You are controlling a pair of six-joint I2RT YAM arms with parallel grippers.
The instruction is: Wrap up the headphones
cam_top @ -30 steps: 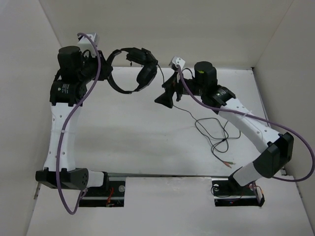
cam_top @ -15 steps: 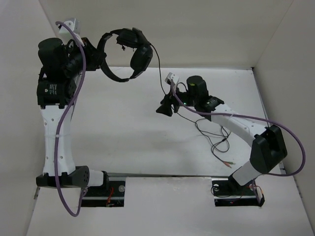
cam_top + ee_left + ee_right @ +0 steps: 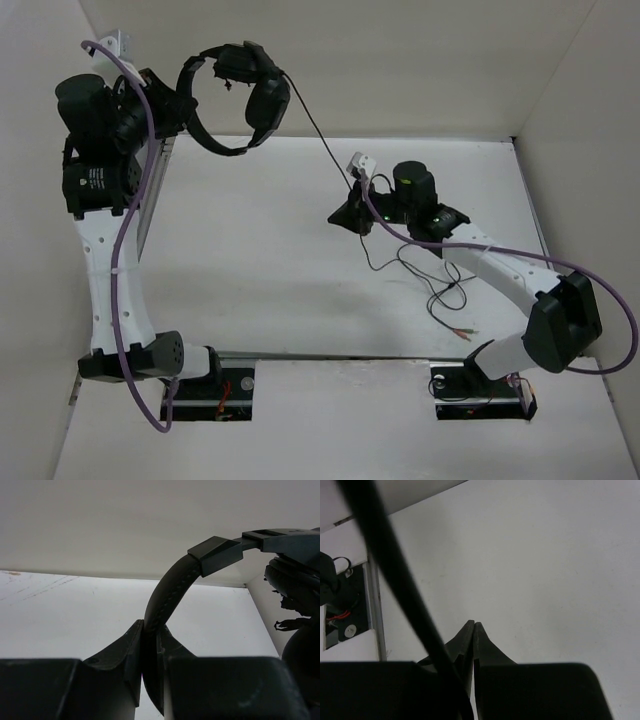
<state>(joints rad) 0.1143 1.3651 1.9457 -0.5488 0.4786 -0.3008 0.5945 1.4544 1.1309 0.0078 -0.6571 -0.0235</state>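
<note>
The black headphones (image 3: 265,105) hang in the air at the back left, earcups to the right. My left gripper (image 3: 183,105) is shut on their padded band (image 3: 172,587), which rises from between the jaws (image 3: 150,627). An earcup (image 3: 300,575) shows at the right edge. The thin black cable (image 3: 315,140) runs straight from an earcup down to my right gripper (image 3: 345,215), whose fingertips meet (image 3: 473,625). The cable (image 3: 395,570) crosses the left finger as a blurred dark bar and drops toward the base of the jaws. Its slack (image 3: 440,280) loops on the table to the coloured plugs (image 3: 462,335).
White walls close in behind and on both sides (image 3: 400,60). Thick purple arm cables (image 3: 125,250) (image 3: 560,265) trail along both arms. The arm bases (image 3: 210,385) (image 3: 480,385) sit at the near table edge. The loose cable lies beside my right arm.
My left arm has lifted the headphones up and to the left. My right gripper has gone from open to shut, and the cable between it and the earcup has pulled straight.
</note>
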